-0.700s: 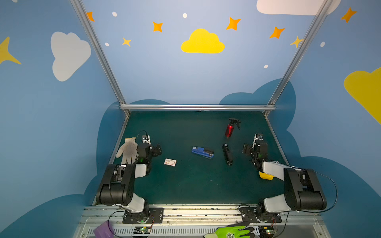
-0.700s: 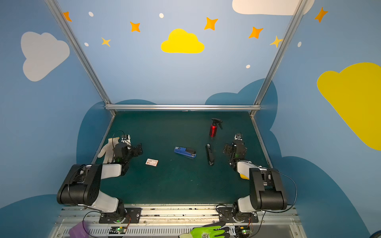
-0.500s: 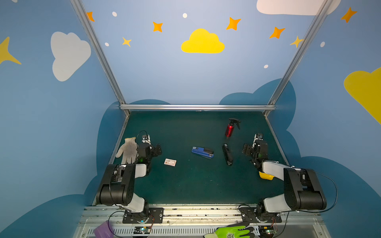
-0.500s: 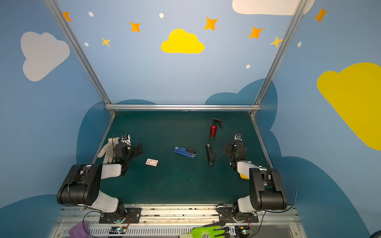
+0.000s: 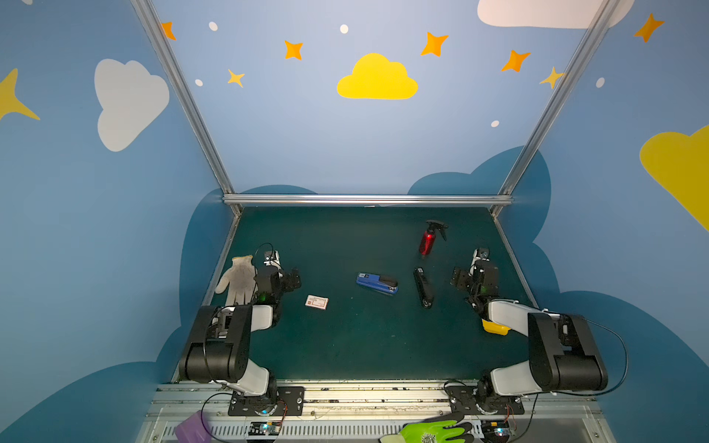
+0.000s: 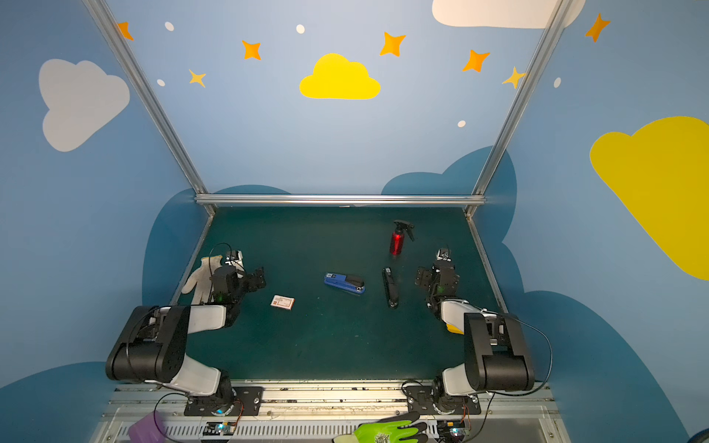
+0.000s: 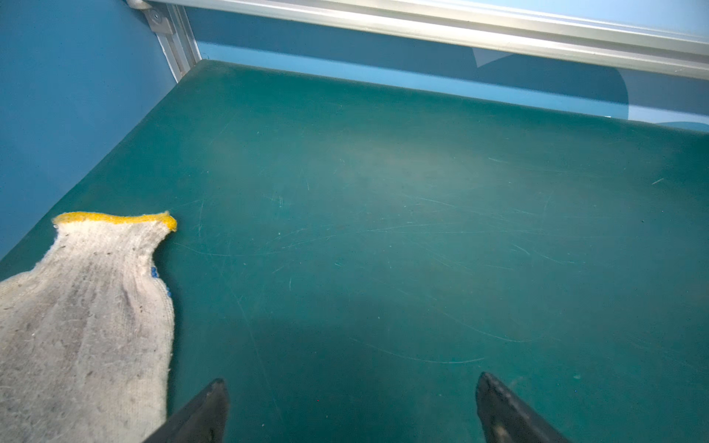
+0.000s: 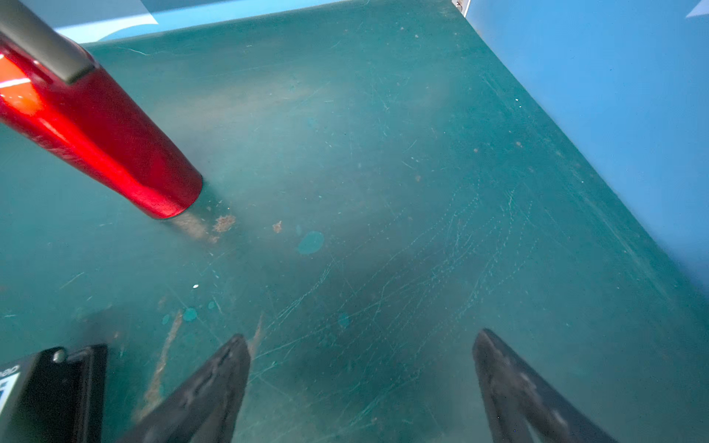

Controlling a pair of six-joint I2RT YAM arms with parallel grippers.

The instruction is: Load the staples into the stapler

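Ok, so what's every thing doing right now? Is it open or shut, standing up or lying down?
Staple box: lying flat, looks shut.
Blue stapler: lying on the table, closed.
Long black tool: lying flat.
Red spray bottle: standing upright.
White glove: lying flat.
Left gripper: open, empty.
Right gripper: open, empty.

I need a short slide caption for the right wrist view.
Open right gripper over the scratched green table, near a glossy red spray bottle.

Nothing has changed — in both top views the left gripper [image 5: 286, 276], the right gripper [image 5: 470, 274], the staples [image 5: 317, 302] and all else on the mat [image 5: 345, 345] match the earlier pictures.
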